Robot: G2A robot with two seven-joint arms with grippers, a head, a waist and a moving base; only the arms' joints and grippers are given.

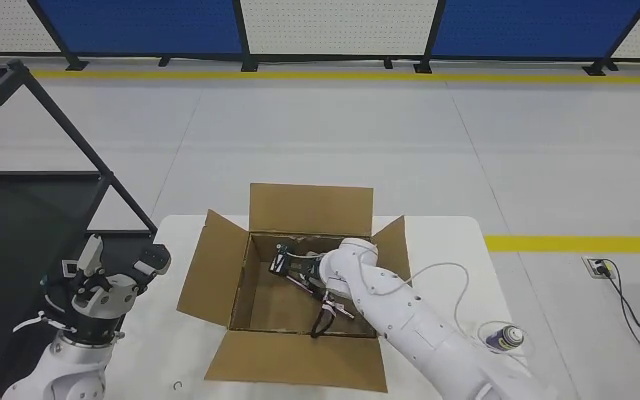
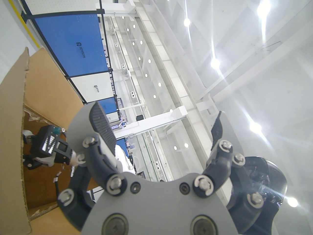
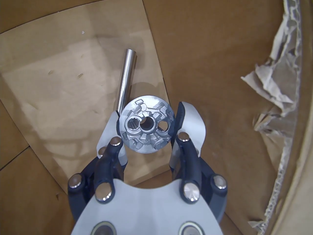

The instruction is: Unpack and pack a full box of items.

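An open cardboard box (image 1: 310,208) stands on the white table (image 1: 445,235), flaps spread outward. My right gripper (image 1: 284,265) is deep inside the box, near its middle. In the right wrist view the right gripper (image 3: 148,112) is shut on a round metal disc (image 3: 146,138) with cut-outs and a central hole, held just above the box floor (image 3: 61,86). A shiny metal rod (image 3: 126,76) lies on the floor just beyond the disc. My left gripper (image 1: 121,262) (image 2: 159,116) is outside the box to its left, pointing upward, open and holding nothing.
A small can (image 1: 503,337) and a looped white cable (image 1: 455,275) lie on the table right of the box. A black frame cart (image 1: 40,210) stands at the far left. Torn cardboard (image 3: 281,94) hangs from the box wall beside the right gripper.
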